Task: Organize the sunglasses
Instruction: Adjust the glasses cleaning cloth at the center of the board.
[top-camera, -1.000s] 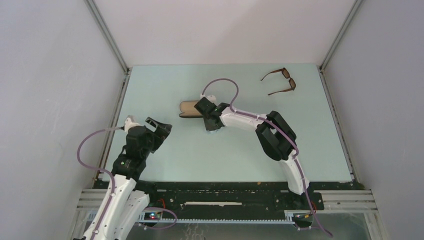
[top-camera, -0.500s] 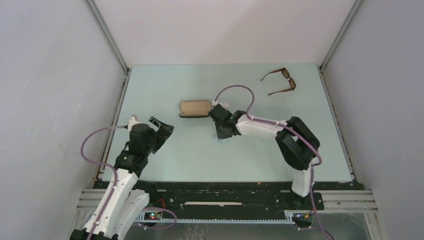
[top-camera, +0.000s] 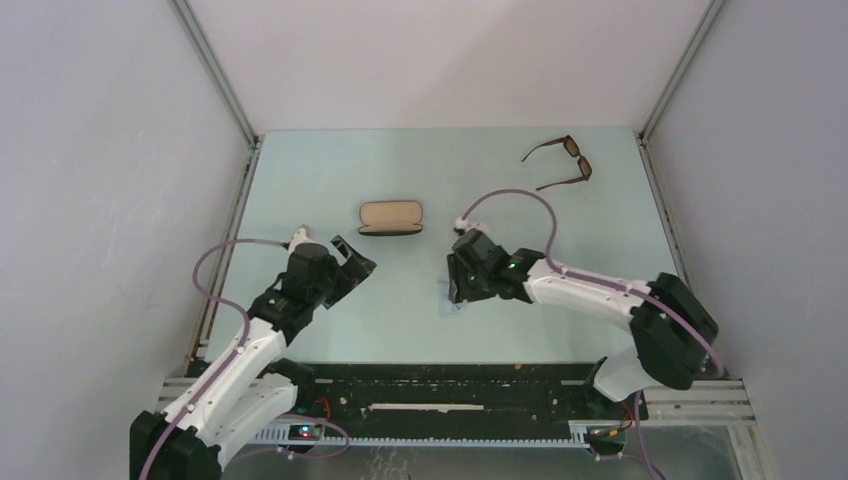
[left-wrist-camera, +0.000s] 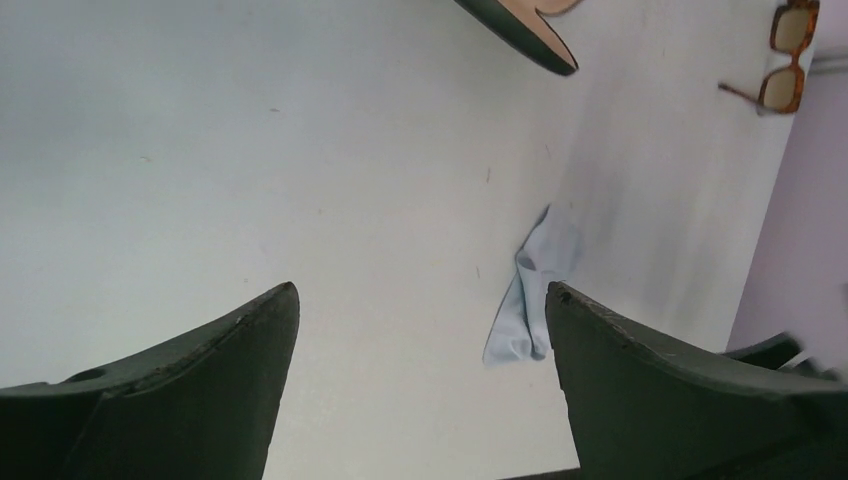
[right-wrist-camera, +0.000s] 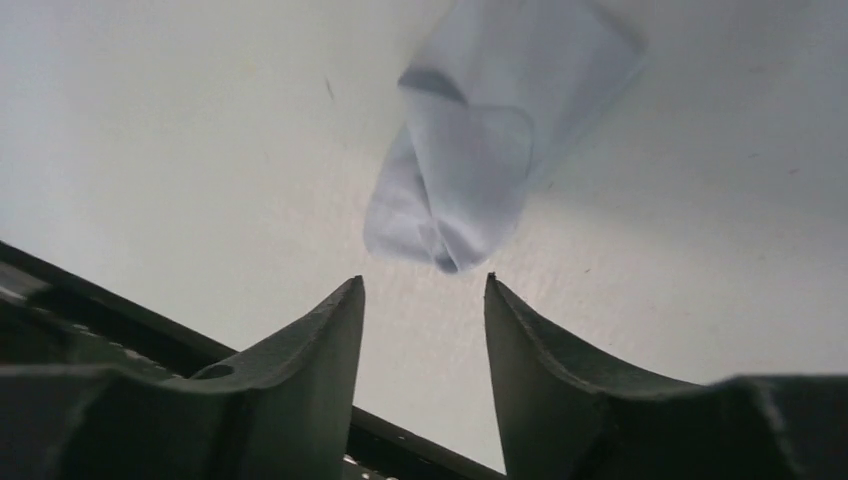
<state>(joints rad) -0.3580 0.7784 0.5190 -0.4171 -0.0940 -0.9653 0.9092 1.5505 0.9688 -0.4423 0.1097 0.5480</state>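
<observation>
The brown-framed sunglasses (top-camera: 561, 161) lie unfolded at the far right of the table, lenses to the right; the left wrist view catches them in its top corner (left-wrist-camera: 786, 55). My left gripper (top-camera: 358, 258) hangs open over the left middle of the table (left-wrist-camera: 420, 290), empty. My right gripper (top-camera: 457, 292) points down near the table's centre, far from the sunglasses. Its jaws (right-wrist-camera: 425, 282) are open with nothing between them. A crumpled light-blue cloth (right-wrist-camera: 490, 140) lies on the table just past its fingertips.
An open oblong case (top-camera: 391, 217) with tan lining lies left of centre, behind both grippers; its end shows in the left wrist view (left-wrist-camera: 520, 25). The cloth (left-wrist-camera: 530, 290) lies by my right gripper's fingertips. Grey walls bound the table (top-camera: 330, 330) on three sides.
My right gripper pulled back from the case toward the near edge, carrying the blue cloth, then opened and let it drop on the table. The left arm swung right toward the centre.
</observation>
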